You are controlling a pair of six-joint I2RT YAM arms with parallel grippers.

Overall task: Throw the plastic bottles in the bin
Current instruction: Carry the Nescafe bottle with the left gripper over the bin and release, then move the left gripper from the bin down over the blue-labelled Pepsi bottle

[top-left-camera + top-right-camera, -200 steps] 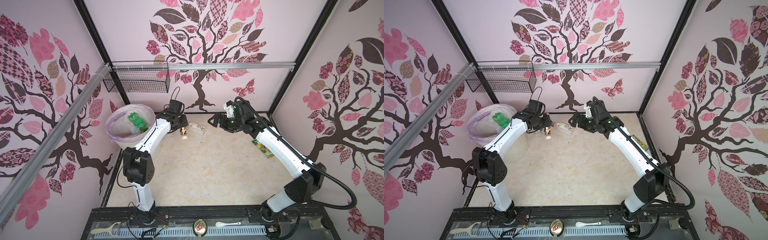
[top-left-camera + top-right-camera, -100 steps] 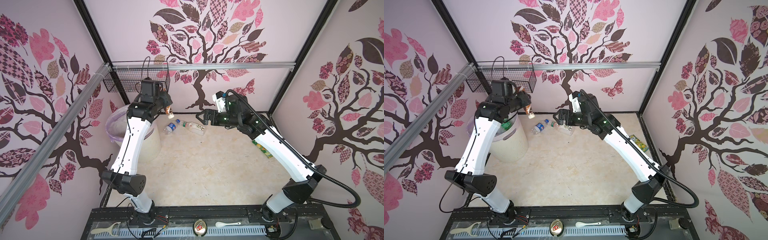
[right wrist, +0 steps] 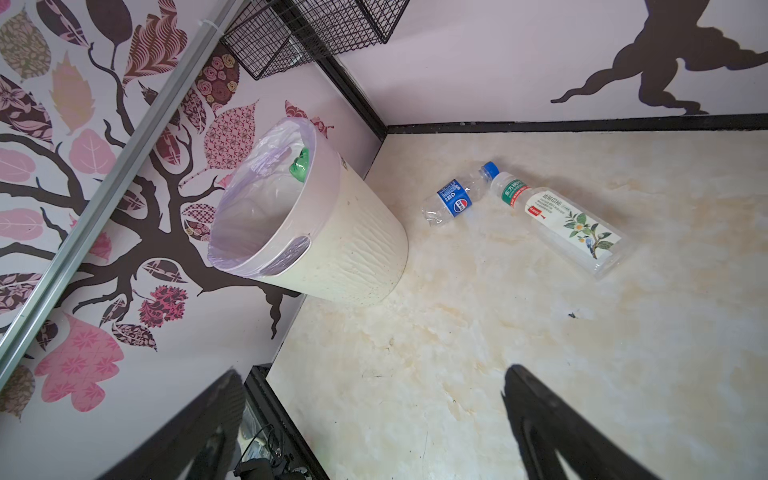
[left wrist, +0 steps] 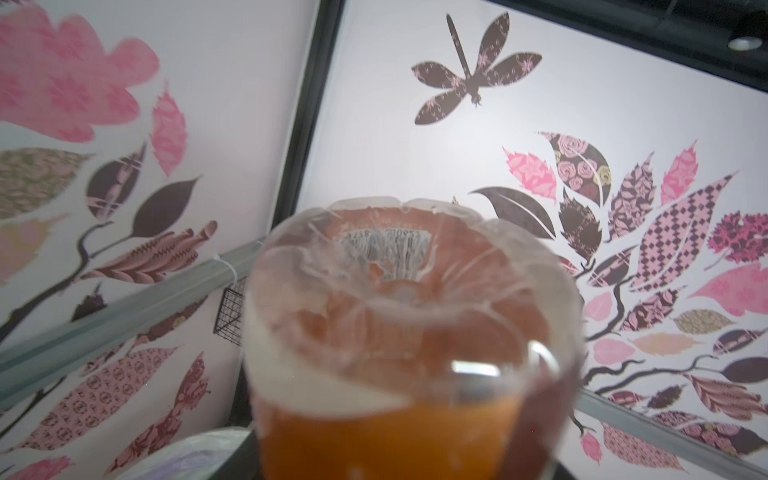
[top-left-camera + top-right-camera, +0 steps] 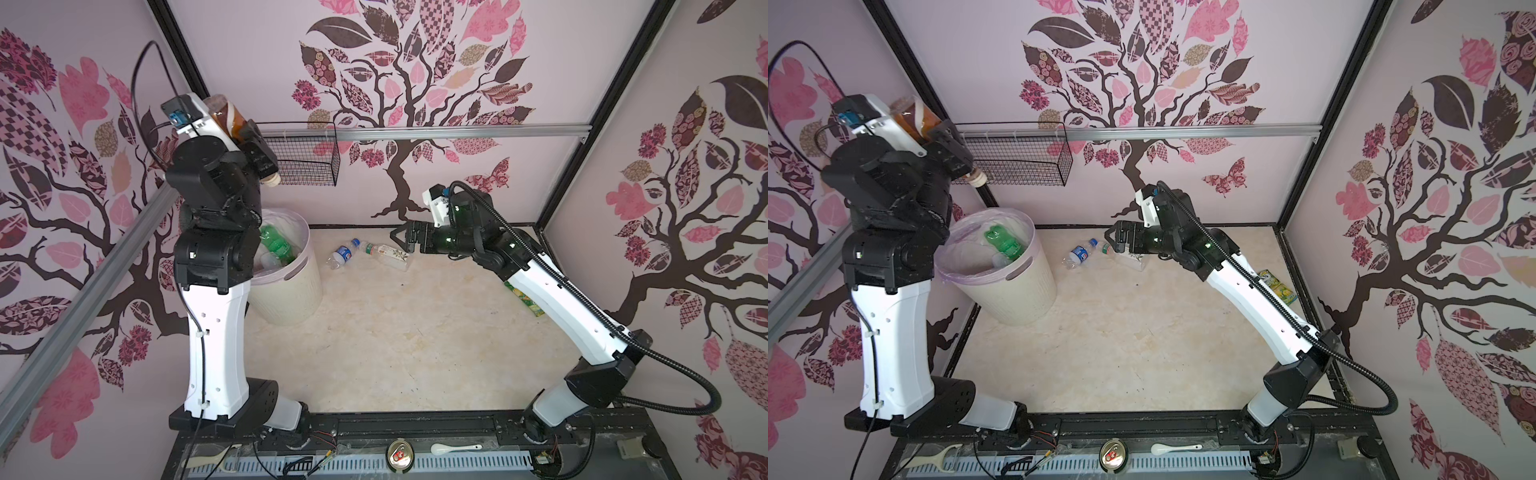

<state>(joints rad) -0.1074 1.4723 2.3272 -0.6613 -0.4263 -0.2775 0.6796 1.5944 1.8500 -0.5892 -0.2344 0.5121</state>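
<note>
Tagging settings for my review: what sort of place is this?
Probably a staged robot test cell, not a real room: tree-print wall panels, left arm and right arm on a front rail, a lined bin.

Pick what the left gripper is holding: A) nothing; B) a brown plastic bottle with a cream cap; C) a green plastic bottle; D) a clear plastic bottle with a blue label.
B: the left gripper is clamped round the brown plastic bottle, cap end lowest; the green plastic bottle lies in the round cream ribbed plastic bin.
</note>
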